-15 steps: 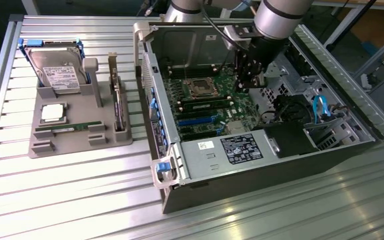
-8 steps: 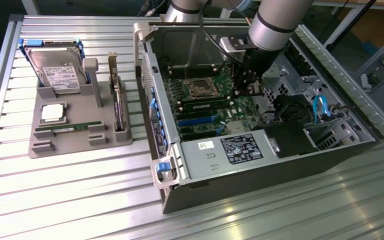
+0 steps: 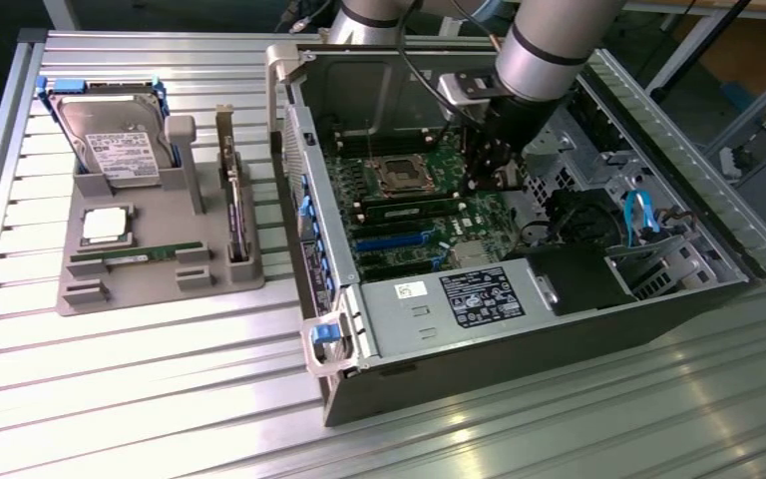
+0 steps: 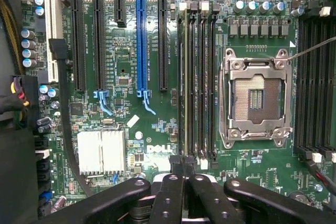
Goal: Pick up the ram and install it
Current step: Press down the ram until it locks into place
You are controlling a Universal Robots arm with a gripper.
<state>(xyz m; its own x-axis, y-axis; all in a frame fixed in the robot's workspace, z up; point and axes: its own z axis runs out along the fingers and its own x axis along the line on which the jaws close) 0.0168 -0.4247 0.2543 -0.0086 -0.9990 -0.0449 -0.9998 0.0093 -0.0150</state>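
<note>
Closest to us on the wrist view, the black multi-link claw (image 4: 184, 179) hangs low over the green motherboard (image 4: 131, 72), and it is clenched shut on nothing. Just beyond its tip we see the ram (image 4: 185, 77), a long thin green stick viewed edge-on, standing in one of the black memory slots. It looks seated there, right in line with the claw. Next over sits the open square metal processor socket (image 4: 255, 95). On the ram's other side we spot a long blue expansion slot (image 4: 140, 45) and a ribbed silver heatsink (image 4: 101, 150).

From the exterior view, the grey robot arm (image 3: 543, 50) reaches down into the open dark computer case (image 3: 490, 379), and the ram (image 3: 410, 211) lies beside the socket. Well apart, toward the exterior view's left, a grey parts tray (image 3: 157, 294) holds a second green stick (image 3: 137, 255). A small square silver processor (image 3: 104, 227) and a silver hard drive (image 3: 117, 140) sit farther back.
</note>
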